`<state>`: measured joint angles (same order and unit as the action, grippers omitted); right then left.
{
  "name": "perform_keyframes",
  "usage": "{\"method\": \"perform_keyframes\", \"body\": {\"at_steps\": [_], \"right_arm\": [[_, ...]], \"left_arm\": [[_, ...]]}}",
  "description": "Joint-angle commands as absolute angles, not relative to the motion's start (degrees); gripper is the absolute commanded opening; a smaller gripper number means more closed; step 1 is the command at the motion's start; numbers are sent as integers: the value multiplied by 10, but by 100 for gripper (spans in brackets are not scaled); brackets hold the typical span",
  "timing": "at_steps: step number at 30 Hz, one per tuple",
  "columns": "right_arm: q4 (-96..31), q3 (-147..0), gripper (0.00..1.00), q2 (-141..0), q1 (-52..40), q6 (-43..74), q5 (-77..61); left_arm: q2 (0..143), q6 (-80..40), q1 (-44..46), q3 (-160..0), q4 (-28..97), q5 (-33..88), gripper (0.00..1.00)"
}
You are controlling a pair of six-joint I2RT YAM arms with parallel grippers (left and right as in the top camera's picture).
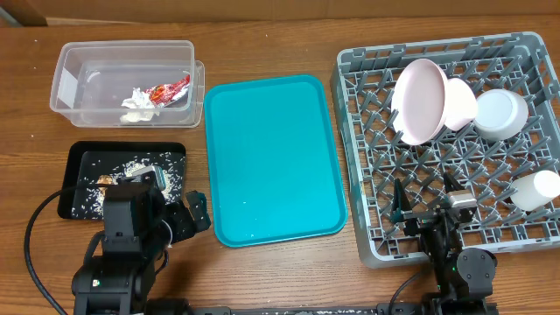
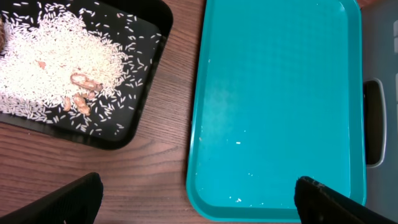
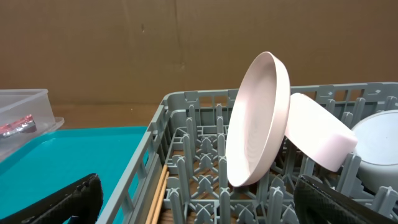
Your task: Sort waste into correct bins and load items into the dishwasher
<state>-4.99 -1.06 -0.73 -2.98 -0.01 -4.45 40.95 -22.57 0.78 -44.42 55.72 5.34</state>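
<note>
My left tool and right tool hang released and empty at eight and four o'clock. At eight, the black tray keeps the rice contained. At ten, the clear tub holds the wrapper. At two, the pink plate stands wedged in the rack, on edge, I'd guess, to drain.

I'm looking at a brown wood-grain table with its grain running side to side. Bare wood shows just beneath the left gripper and off to its left. Straight ahead of the right gripper, past the table's far edge, stands a flat brown wall panel, cardboard-like, with a faint upright seam. The light is soft and even, and shadows are faint.
</note>
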Motion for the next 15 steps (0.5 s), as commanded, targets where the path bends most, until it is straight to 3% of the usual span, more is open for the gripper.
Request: {"method": "perform_keyframes", "body": {"at_steps": [1,15], "right_arm": [[-45,-5,100,-2,-27,0,-42],[-45,-5,100,-2,-27,0,-41]], "left_arm": [[409,-234,8,-441,557,58,100],[369,-231,8,-437,567,50,100]]}}
